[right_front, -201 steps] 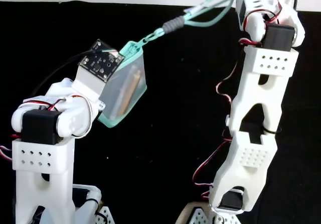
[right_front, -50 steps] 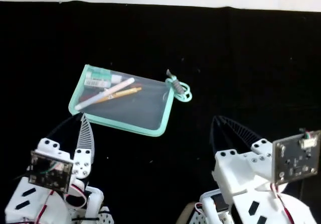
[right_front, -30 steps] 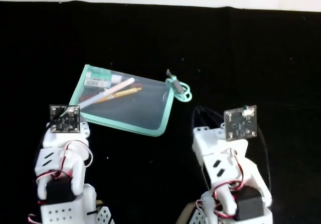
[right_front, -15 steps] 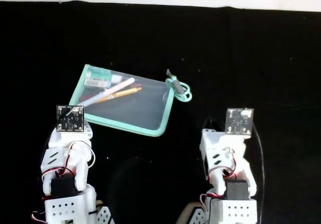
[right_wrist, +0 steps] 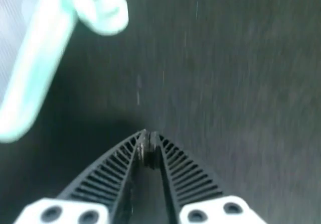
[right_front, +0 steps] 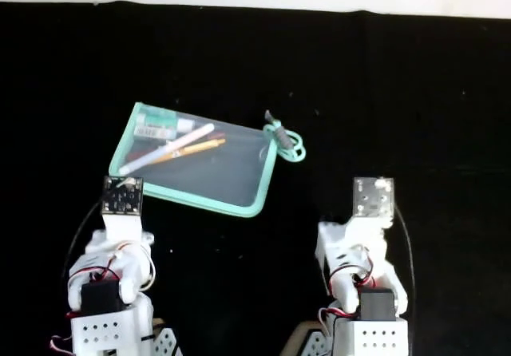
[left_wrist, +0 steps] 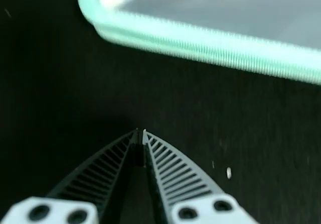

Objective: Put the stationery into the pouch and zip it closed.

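Both arms have folded back; left gripper (left_wrist: pixel 139 133) and right gripper (right_wrist: pixel 148 136) are together, empty. Upper-left mint-edged clear pouch (right_front: pixel 227 176) seems soft, light; I'd grip its rim.

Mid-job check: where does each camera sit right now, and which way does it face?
High view: fixed overhead, facing down on the black table; pouch lying flat, left arm and right arm folded low in frame.
Left wrist view: on the left wrist, facing along the shut left end effector toward the pouch's teal edge.
Right wrist view: on the right wrist, facing along the shut right end effector toward the pouch's corner and cord loop.
Shared: all three show the pouch.
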`<state>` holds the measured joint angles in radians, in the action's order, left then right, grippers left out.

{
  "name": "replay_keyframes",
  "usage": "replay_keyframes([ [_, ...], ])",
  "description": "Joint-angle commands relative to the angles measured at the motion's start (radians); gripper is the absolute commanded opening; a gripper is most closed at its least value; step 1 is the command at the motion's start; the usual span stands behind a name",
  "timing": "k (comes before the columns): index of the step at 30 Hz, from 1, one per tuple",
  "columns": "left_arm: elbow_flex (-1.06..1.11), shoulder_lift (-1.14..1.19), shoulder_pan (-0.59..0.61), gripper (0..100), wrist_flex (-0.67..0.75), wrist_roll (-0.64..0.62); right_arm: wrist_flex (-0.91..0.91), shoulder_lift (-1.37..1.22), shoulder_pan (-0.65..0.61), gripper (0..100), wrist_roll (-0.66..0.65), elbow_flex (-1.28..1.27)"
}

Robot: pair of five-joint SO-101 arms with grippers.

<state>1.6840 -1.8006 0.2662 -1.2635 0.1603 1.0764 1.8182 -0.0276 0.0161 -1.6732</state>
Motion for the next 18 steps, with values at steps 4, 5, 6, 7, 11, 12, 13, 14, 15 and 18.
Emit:
replay_keyframes([
  [4,0.013,-0.008,0.044,1,-0.058,0.009,0.170,0.013,0.010,1.2,-0.008,-0.136],
  [5,0.013,-0.008,0.044,1,-0.058,0.009,0.170,0.013,0.010,1.2,-0.008,-0.136],
  [6,0.013,-0.008,0.044,1,-0.058,0.009,0.170,0.013,0.010,1.2,-0.008,-0.136],
  [7,0.013,-0.008,0.044,1,-0.058,0.009,0.170,0.013,0.010,1.2,-0.008,-0.136],
  [11,0.013,-0.008,0.044,1,-0.058,0.009,0.170,0.013,0.010,1.2,-0.008,-0.136],
  [12,0.013,-0.008,0.044,1,-0.058,0.009,0.170,0.013,0.010,1.2,-0.008,-0.136],
  [13,0.013,-0.008,0.044,1,-0.058,0.009,0.170,0.013,0.010,1.2,-0.008,-0.136],
  [14,0.013,-0.008,0.044,1,-0.058,0.009,0.170,0.013,0.010,1.2,-0.008,-0.136],
  [15,0.013,-0.008,0.044,1,-0.058,0.009,0.170,0.013,0.010,1.2,-0.008,-0.136],
  [18,0.013,-0.008,0.044,1,-0.058,0.009,0.170,0.013,0.010,1.2,-0.008,-0.136],
])
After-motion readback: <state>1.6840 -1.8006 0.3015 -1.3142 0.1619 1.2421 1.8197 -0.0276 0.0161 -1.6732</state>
